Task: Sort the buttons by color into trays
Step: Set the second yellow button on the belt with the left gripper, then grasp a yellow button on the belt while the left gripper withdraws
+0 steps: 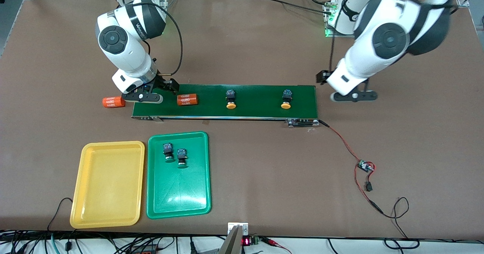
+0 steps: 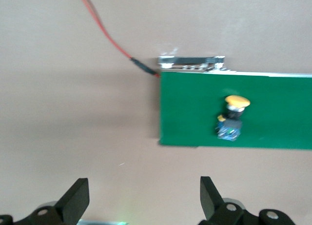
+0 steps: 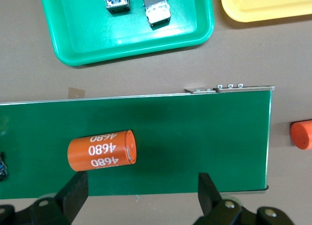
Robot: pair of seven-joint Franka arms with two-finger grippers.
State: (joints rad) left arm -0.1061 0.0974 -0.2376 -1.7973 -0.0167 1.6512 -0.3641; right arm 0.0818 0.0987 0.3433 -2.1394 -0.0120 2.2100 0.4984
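Currently two green buttons lie in the green tray, two yellow ones on the belt, and both pincers are open and empty.

On the tabletop (image 1: 242, 50), the green tray (image 1: 204, 171) holds one green button (image 1: 168, 151) touching or just beside the other green button (image 1: 182, 157); the yellow tray (image 1: 109, 186) lies beside it, toward the right arm's end. One yellow button (image 1: 230, 99) sits mid-belt on the dark green belt (image 1: 257, 108), the other yellow button (image 1: 286, 98) toward the left arm's end. The right pincer (image 1: 145, 97) hangs wide open over the belt's end, between one orange cylinder (image 1: 187, 99) on the belt and another orange cylinder (image 1: 113, 102) off it. The left pincer (image 1: 353, 96) hangs spread wide, holding nothing, over bare tabletop just off the belt's end nearest the left arm.
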